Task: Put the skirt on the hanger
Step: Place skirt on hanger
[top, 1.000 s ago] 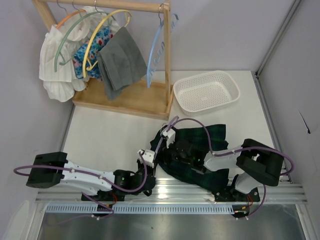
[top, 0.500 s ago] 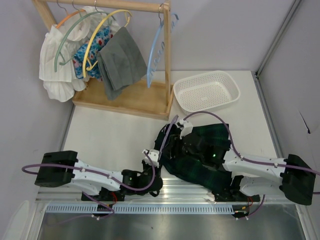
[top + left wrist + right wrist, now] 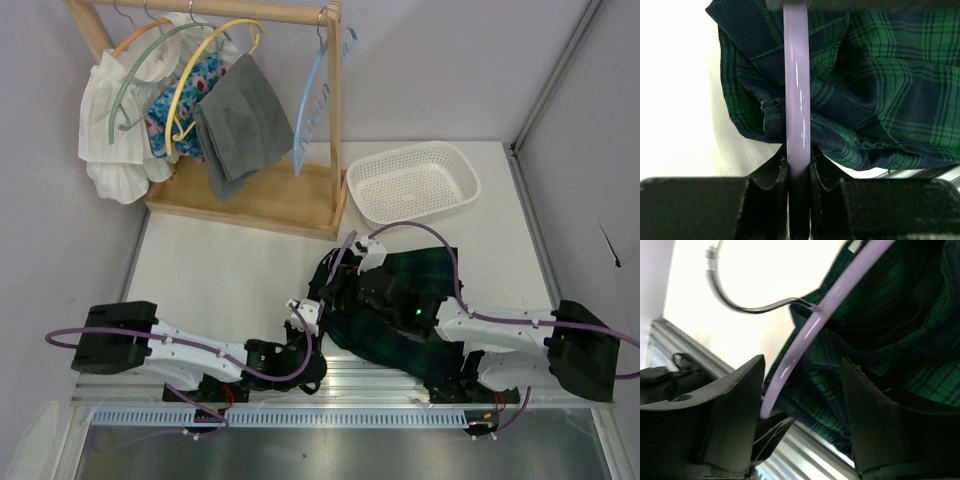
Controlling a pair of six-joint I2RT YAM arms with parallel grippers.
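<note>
The dark green and navy plaid skirt (image 3: pixel 405 300) lies crumpled on the table near the front edge; it also shows in the left wrist view (image 3: pixel 875 95) and in the right wrist view (image 3: pixel 890 330). My left gripper (image 3: pixel 312 322) is shut on the end of a lilac hanger (image 3: pixel 797 95) whose bar runs over the skirt's folds. The lilac hanger (image 3: pixel 830 302) and its metal hook (image 3: pixel 740 302) show in the right wrist view. My right gripper (image 3: pixel 802 405) is open, its jaws hovering over the skirt and the hanger bar, right above the left gripper's hold.
A wooden clothes rack (image 3: pixel 250 195) at the back left carries several hangers with a white garment, a floral piece and a grey cloth (image 3: pixel 240 120). A white perforated basket (image 3: pixel 412 182) stands at the back right. A metal rail (image 3: pixel 340 385) runs along the front edge.
My right arm has swung out to the right and its gripper has risen a little and opened over the skirt by the hanger. My left gripper has shifted slightly right with the hanger.
</note>
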